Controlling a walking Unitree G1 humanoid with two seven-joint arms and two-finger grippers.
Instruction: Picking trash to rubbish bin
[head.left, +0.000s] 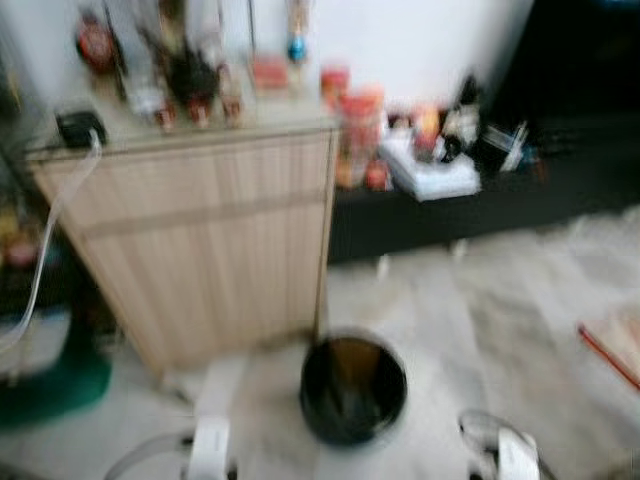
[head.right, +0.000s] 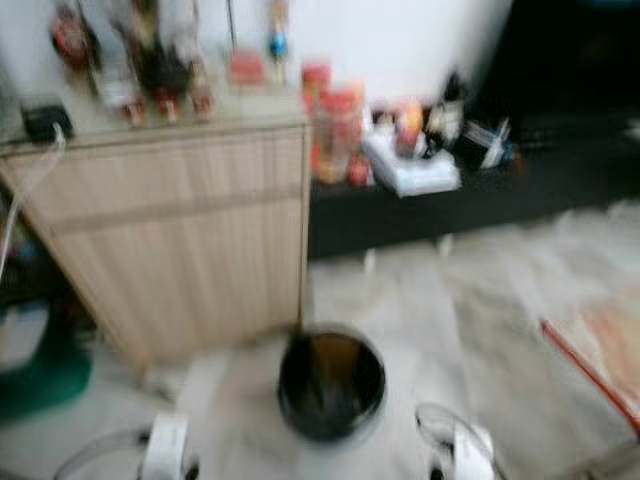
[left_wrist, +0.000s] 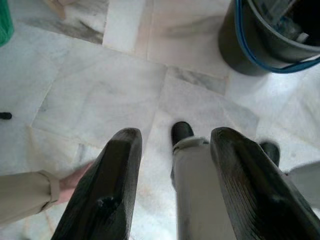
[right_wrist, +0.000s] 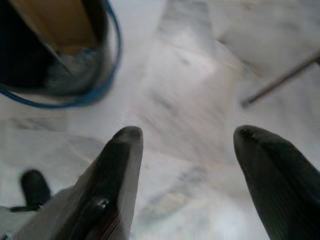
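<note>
The two head views look forward and down, blurred, at a black bin (head.left: 352, 388) on the near marble floor (head.left: 500, 320), a wooden cabinet (head.left: 200, 240) farther left. Each wrist view looks steeply down along its open fingers, well above the floor, sharing the bin (left_wrist: 265, 40).

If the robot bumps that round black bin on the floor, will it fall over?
Probably not easily: the round black rubbish bin looks squat and wide on flat marble floor. It seems nearly empty, so likely light; it may slide instead.

Both eye views are heavily motion-blurred; wrist views are brighter, sharper.
</note>
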